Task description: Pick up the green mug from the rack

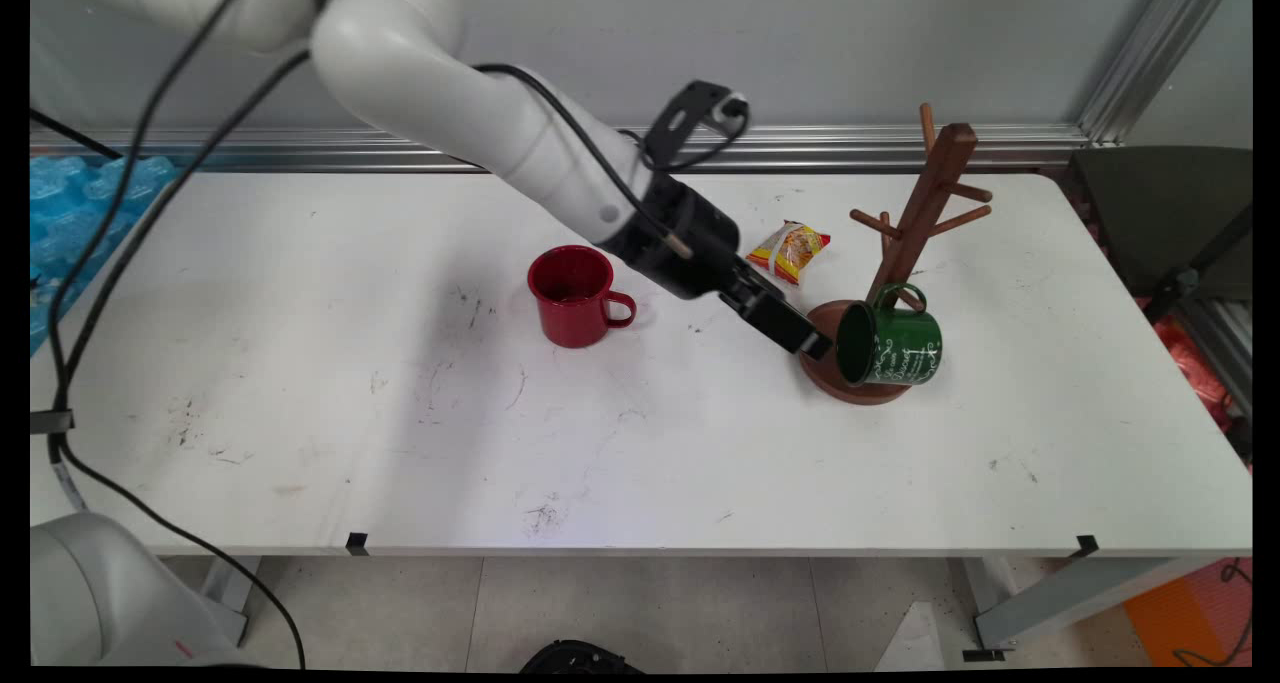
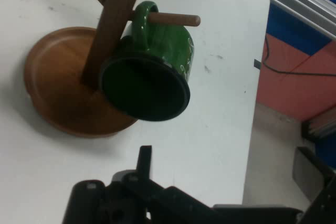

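A green enamel mug [image 1: 890,344] hangs by its handle on a low peg of a brown wooden mug tree [image 1: 925,208], its dark mouth facing my hand. My gripper [image 1: 812,341] sits just left of the mug's rim, over the tree's round base, and touches nothing. In the hand view the green mug [image 2: 152,72] hangs on the peg beside the mug tree's post [image 2: 113,24], a short way ahead of my gripper [image 2: 236,179]. The fingers are spread wide, open, with nothing between them. One fingertip [image 2: 144,156] rises at the lower left.
A red mug [image 1: 572,294] stands upright on the white table [image 1: 700,463], left of my arm, handle to the right. A yellow and red snack packet [image 1: 788,250] lies behind my gripper. The table's right edge is close beyond the tree.
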Robot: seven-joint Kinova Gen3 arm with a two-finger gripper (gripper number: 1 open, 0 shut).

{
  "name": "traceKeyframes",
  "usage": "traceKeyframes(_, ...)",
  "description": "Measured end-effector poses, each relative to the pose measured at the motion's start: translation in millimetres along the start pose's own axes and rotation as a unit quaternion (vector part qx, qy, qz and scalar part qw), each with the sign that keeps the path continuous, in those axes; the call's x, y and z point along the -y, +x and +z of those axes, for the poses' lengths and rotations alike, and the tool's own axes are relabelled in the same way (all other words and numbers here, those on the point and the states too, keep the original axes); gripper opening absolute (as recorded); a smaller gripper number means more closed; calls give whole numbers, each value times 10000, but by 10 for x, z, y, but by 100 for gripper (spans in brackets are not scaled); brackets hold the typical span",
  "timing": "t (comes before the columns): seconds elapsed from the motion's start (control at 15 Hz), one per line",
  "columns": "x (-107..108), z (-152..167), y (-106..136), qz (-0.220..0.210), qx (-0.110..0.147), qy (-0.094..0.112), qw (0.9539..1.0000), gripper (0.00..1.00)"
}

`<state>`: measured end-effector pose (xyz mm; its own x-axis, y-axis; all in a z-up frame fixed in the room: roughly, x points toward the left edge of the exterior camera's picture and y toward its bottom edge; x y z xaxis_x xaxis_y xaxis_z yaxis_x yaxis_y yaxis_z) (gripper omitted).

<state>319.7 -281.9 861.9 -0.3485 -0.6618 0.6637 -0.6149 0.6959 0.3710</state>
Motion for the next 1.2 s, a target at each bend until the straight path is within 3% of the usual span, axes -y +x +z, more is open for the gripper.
traceKeyframes(0.53, 22, 535, 104, -231, -14, -128, 9997, 100)
traceKeyframes(1.2, 37, 955, 169, -462, 23, -232, 9987, 100)
